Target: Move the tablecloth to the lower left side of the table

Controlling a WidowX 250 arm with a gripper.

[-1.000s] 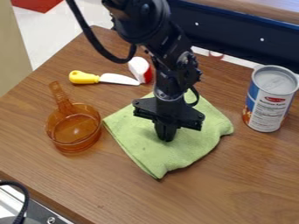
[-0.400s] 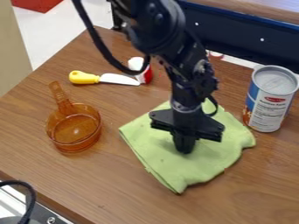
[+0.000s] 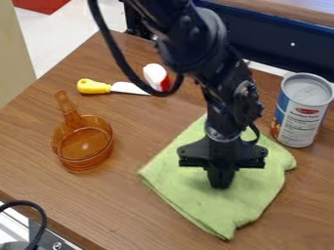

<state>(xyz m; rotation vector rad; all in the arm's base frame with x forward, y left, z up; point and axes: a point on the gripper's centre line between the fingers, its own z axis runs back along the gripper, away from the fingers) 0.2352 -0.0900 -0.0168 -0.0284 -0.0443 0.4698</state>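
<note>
From where I stand, there's bare worktop (image 3: 124, 200) running between the cloth (image 3: 189, 195) and the front edge, and a narrower lane between cloth and cup (image 3: 85, 146). The cup blocks the left side; knife (image 3: 98, 88) and can (image 3: 301, 114) hem in the far side and right.

On the wooden surface (image 3: 104, 205), an amber, see-through pot (image 3: 83, 144) has its handle slanting toward the far left. Beyond it lies a small knife (image 3: 111, 88) — yellow handle, pale blade — pointing right, toward a white-and-red object (image 3: 155, 77). At the right stands an upright can (image 3: 302, 110), its label blue, white and orange — with a pale grey top.
</note>
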